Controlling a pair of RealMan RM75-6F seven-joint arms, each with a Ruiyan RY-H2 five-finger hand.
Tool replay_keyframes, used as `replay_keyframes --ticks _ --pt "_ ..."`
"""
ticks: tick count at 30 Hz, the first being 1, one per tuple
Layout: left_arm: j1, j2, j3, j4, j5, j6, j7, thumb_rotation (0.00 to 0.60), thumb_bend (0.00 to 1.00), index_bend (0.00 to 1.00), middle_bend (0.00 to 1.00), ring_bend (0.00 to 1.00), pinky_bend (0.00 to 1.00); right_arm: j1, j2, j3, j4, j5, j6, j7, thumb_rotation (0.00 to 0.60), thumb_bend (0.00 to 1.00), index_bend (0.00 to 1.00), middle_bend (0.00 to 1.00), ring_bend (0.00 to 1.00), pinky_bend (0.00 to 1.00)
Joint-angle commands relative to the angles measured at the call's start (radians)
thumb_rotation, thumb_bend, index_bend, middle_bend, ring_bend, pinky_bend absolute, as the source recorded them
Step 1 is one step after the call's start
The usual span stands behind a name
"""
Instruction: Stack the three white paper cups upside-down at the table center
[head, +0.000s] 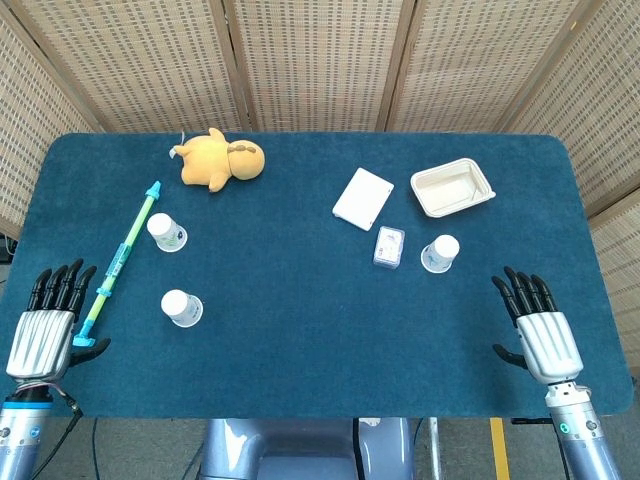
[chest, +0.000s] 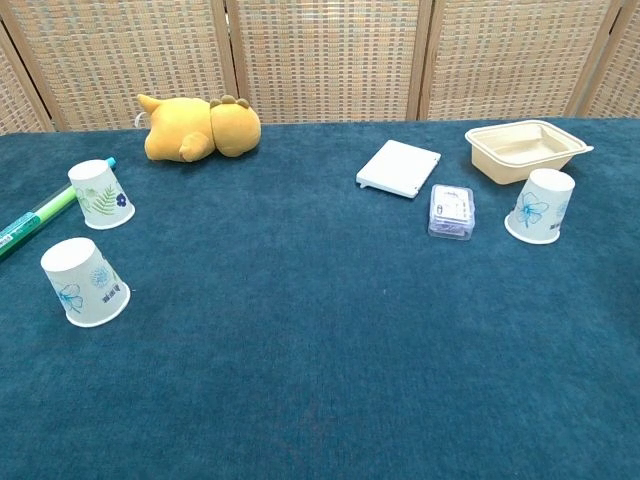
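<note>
Opening step, nothing stacked: left hand and right hand empty, fingers spread, at near corners; next, reach for right-hand cup.

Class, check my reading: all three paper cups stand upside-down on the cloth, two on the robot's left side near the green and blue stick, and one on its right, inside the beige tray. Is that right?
One detail is wrong. The right-hand cup is not inside the beige tray; it stands on the cloth in front of it, beside the small clear box, as the chest view shows. The rest holds: the far left cup and the near left cup sit near the stick.
</note>
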Motion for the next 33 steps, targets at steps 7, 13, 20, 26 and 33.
replay_keyframes --ticks 7,13,20,26,33 --pt "0.009 0.015 -0.003 -0.015 -0.006 0.013 -0.006 0.6 0.0 0.0 0.0 0.0 0.0 0.039 0.034 0.03 0.008 0.001 -0.033 0.063 0.6 0.02 0.1 0.0 0.0 0.11" --pt "0.01 0.022 -0.004 -0.028 -0.005 0.017 -0.002 0.6 0.0 0.0 0.0 0.0 0.0 0.185 0.13 0.151 -0.089 0.15 -0.236 -0.04 0.6 0.09 0.16 0.0 0.0 0.13" --pt "0.005 0.021 0.003 -0.019 0.014 0.009 -0.004 0.6 0.0 0.0 0.0 0.0 0.0 0.327 0.104 0.215 -0.051 0.315 -0.43 -0.105 0.6 0.15 0.2 0.01 0.0 0.19" --pt "0.002 0.02 0.0 -0.013 0.013 0.007 -0.006 0.6 0.0 0.0 0.0 0.0 0.0 0.404 0.051 0.235 0.012 0.426 -0.52 -0.138 0.6 0.22 0.23 0.03 0.0 0.19" --pt "0.001 0.017 -0.005 -0.003 0.004 0.006 -0.007 0.6 0.0 0.0 0.0 0.0 0.0 0.478 -0.028 0.227 0.141 0.531 -0.613 -0.162 0.6 0.24 0.27 0.03 0.0 0.19"
